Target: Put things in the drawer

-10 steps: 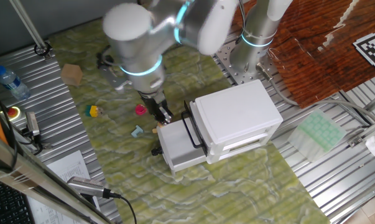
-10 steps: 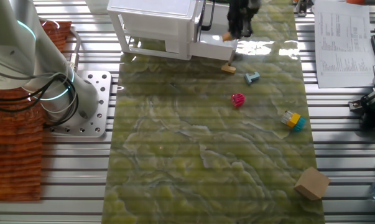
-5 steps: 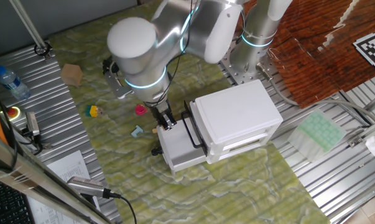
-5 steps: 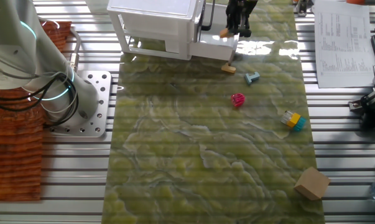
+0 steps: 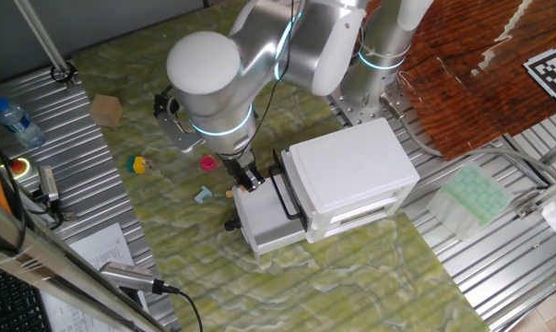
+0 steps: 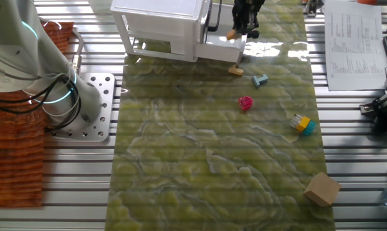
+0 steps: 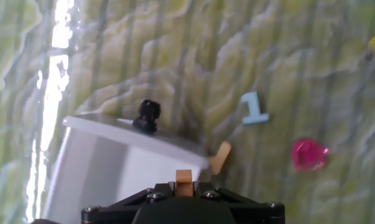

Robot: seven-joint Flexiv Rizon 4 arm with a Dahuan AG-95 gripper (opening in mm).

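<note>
In the hand view, the hand pinches the little orange piece, fingertips mostly cut off; below lies the open drawer, seemingly empty; beyond its corner on the surface: tan piece, light blue piece, pink piece.

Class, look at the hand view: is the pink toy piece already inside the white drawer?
No. The pink piece lies on the green mat, apart from the open drawer.

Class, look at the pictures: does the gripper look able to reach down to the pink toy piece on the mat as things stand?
Probably yes. The pink toy piece lies alone on open mat with nothing over it. But the gripper hangs over the open drawer, shut on an orange piece, so it would have to release that first.
</note>
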